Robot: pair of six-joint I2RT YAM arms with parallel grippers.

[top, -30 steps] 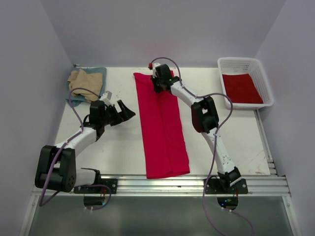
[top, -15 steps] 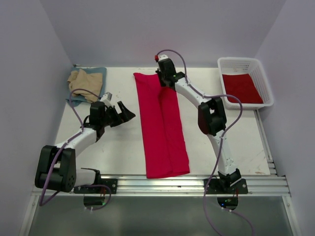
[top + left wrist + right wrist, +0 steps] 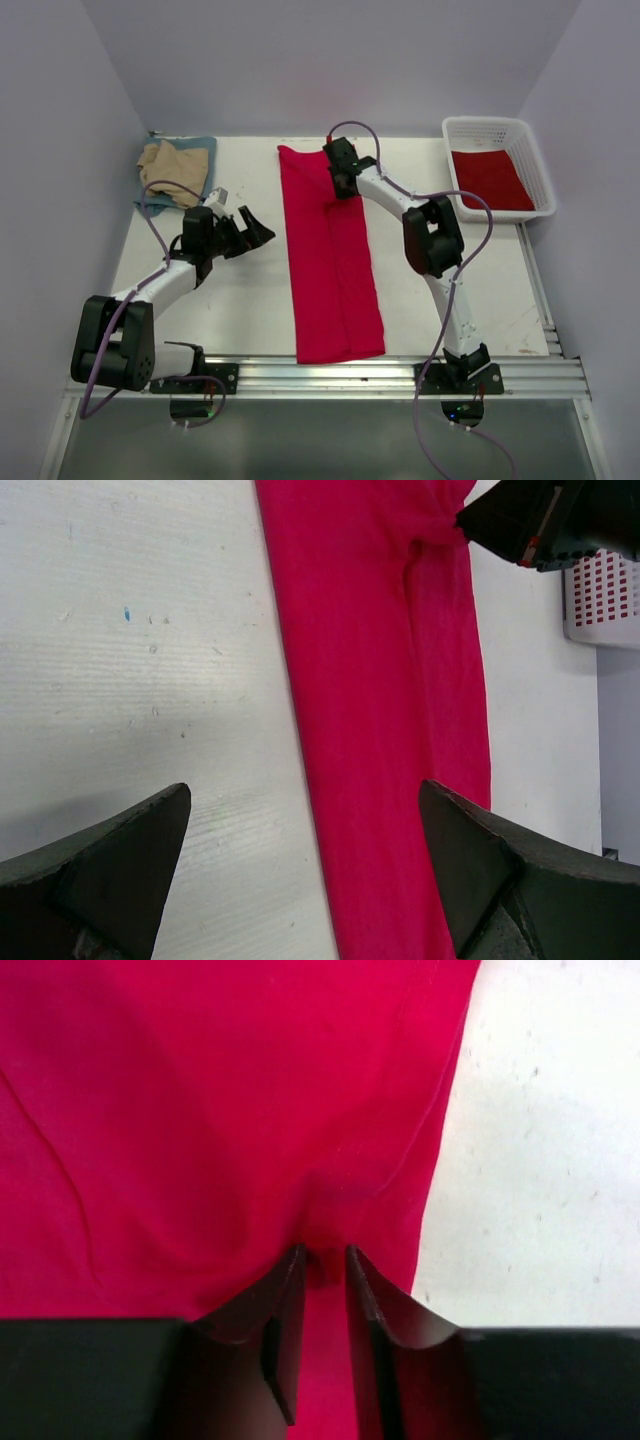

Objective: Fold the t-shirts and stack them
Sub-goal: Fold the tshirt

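A bright red t-shirt (image 3: 331,255) lies folded into a long strip down the middle of the table, and shows in the left wrist view (image 3: 380,700) and the right wrist view (image 3: 200,1110). My right gripper (image 3: 342,180) is at the strip's far end, just opening to let go of the red cloth (image 3: 325,1260) near its right edge. My left gripper (image 3: 255,230) is open and empty, low over the bare table left of the strip (image 3: 300,870). A tan shirt (image 3: 170,165) lies on a blue-grey one (image 3: 198,150) at the far left corner.
A white lattice basket (image 3: 533,160) stands at the far right with another red shirt (image 3: 490,180) in it. The metal rail (image 3: 330,375) runs along the near edge. Purple walls close in on three sides.
My right gripper has shifted right and toward me along the strip's far end, dragging the cloth's top edge a little to the right. The left arm has not moved.
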